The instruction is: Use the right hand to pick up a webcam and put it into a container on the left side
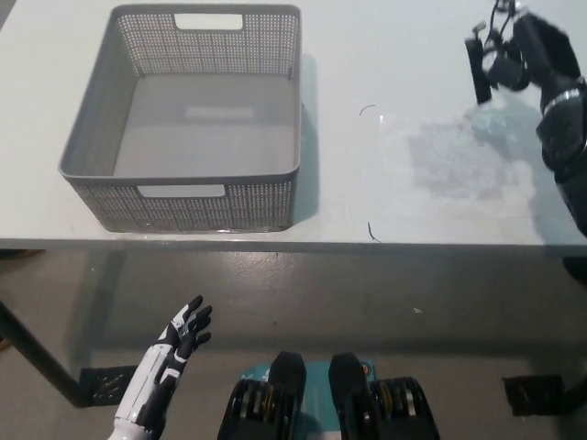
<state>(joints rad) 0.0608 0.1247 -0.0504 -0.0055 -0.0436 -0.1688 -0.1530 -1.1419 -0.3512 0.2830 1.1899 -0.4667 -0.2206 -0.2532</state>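
webcam [483, 64] partly behind right hand [537, 50]

— What are you seeing apart from the work itself?

— I am looking at a white table [422, 55] with a clear plastic sheet [449, 156] lying flat on its right part. Two small dark marks [371, 231] are showing near it.

— And below?

— A grey floor [367, 302] is showing under the table edge, and a black table leg [37, 353] is standing at the left.
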